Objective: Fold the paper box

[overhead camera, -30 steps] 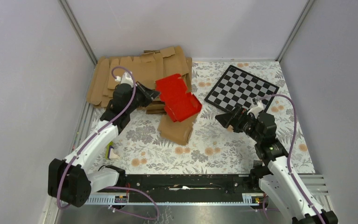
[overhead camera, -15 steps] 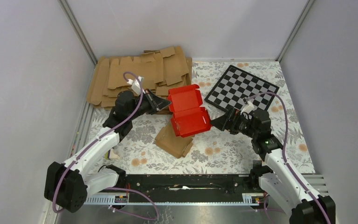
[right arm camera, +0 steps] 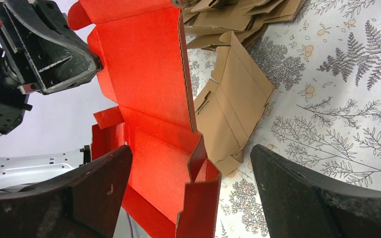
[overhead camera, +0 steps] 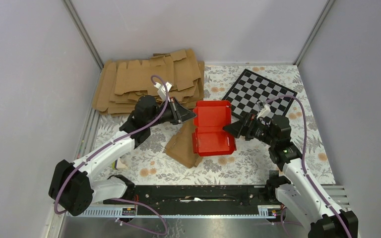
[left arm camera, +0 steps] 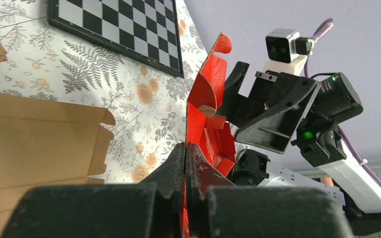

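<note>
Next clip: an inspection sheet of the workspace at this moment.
Surface: floral tablecloth, flat, no spills seen.
Job's things: paper box, partly folded, lifted over a loose brown blank.
Clutter: stack of brown blanks far left; checkered board far right.
Grippers: left gripper shut on the box's left edge; right gripper open, fingers straddling its right edge.
Cables: purple cable on each arm, no snag seen.
Surroundings: grey walls; black rail at near edge.

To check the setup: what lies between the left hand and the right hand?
Only the paper box, in the top view; the left hand pinches its edge, the open right hand faces it.
</note>
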